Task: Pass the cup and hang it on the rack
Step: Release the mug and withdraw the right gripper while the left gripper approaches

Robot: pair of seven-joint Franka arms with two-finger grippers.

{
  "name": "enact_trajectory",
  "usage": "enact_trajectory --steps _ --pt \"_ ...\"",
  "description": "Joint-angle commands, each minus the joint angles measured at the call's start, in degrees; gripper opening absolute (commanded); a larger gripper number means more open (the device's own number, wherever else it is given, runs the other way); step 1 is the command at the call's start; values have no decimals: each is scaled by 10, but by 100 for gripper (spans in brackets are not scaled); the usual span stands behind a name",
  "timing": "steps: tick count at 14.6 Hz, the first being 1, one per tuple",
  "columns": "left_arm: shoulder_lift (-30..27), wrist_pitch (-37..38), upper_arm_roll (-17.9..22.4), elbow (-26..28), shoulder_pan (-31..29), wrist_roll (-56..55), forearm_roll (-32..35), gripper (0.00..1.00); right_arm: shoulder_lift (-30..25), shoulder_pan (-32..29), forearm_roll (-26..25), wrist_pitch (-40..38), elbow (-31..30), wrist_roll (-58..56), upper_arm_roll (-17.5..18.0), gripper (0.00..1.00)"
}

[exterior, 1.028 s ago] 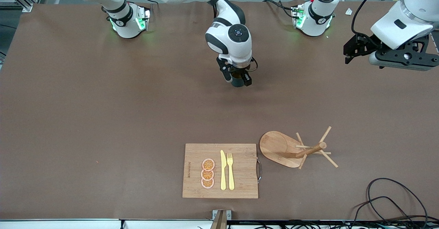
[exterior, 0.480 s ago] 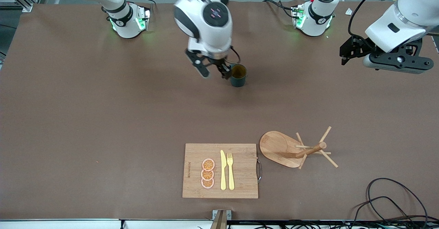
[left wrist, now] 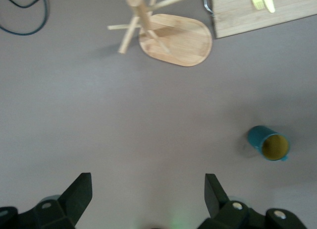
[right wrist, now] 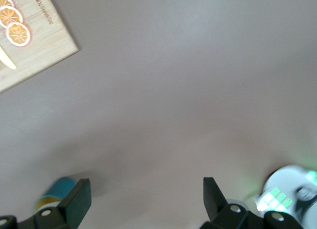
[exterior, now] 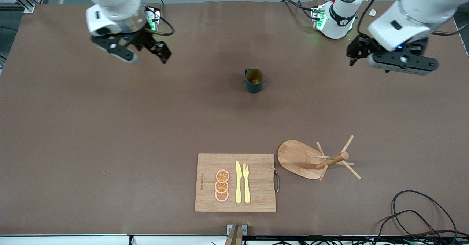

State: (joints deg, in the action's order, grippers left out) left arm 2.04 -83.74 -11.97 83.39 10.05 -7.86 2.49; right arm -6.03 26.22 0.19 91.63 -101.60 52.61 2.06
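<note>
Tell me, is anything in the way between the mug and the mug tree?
Nothing visible. The mug stands upright on bare table, and the mug tree is nearer the camera, toward the left arm's end. The cutting board sits beside the tree, off that path.

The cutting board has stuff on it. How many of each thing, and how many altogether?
Orange slices: 3
Yellow knife: 1
Yellow fork: 1
Total on the cutting board: 5
</note>
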Motion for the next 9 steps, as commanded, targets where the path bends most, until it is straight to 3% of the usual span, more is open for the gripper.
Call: enact_trajectory --steps 1,5,9 --pt "13 6 -14 -5 57 -88 4 100 -41 -59 -22 16 -50 -128 11 100" --pt "41 -10 -14 24 142 -241 17 100 -43 -163 -26 20 -44 -327 8 100" --pt "109 -19 -14 37 273 -446 130 100 -43 -238 -27 21 -28 -457 4 100"
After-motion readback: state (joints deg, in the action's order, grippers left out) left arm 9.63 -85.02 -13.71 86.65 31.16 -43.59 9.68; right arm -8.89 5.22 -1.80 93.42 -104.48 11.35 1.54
